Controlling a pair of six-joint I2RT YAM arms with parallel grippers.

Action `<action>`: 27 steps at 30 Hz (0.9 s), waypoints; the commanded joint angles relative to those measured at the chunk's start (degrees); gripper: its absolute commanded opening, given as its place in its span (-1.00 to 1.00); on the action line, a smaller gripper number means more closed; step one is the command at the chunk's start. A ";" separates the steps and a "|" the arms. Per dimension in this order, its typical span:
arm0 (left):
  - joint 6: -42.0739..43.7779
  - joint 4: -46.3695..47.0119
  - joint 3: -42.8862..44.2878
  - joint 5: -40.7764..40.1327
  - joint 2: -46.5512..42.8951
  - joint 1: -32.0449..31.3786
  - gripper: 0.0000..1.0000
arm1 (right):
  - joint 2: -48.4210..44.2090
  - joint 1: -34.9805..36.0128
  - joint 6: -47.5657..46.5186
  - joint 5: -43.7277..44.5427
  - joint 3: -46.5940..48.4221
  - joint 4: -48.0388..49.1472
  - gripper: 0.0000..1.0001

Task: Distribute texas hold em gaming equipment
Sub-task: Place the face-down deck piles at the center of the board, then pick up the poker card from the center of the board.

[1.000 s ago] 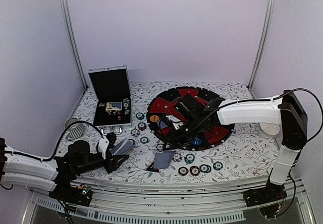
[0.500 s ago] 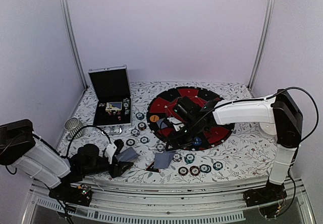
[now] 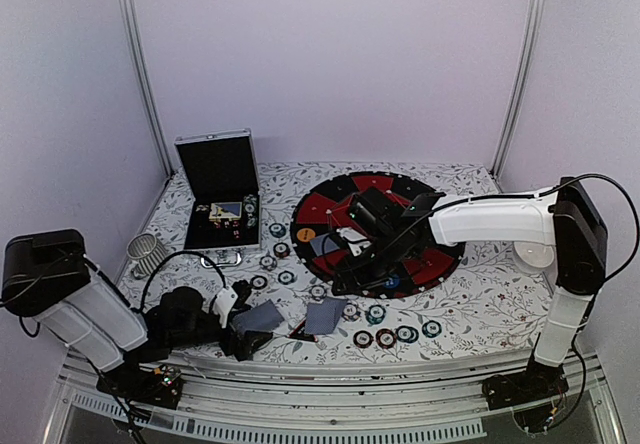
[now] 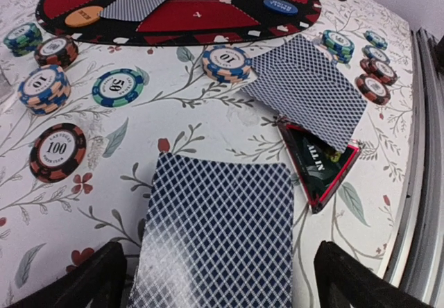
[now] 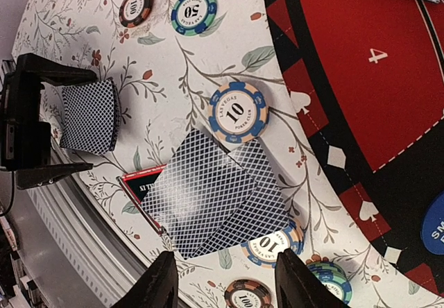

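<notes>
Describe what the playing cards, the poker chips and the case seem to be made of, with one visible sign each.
Playing cards: probably coated card or plastic, thin, flat, with a printed lattice back. Poker chips: likely moulded plastic or clay composite, thick discs with striped edges and printed labels. Case: seemingly metal-edged, bright silver rim, dark matt lining.

My floral-patterned table [image 3: 480, 299] carries a round red-and-black mat [image 3: 373, 182], an open black case [image 3: 217, 169], scattered poker chips [image 3: 385, 338], a lone playing card [image 4: 218, 238], and overlapping cards [image 4: 309, 89] partly covering a small triangle [image 4: 319, 162].
</notes>
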 commanded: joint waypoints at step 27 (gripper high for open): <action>25.03 -25.84 18.38 1.43 -8.92 -16.08 0.16 | 15.96 -5.68 -10.08 -14.70 11.33 -4.74 -0.08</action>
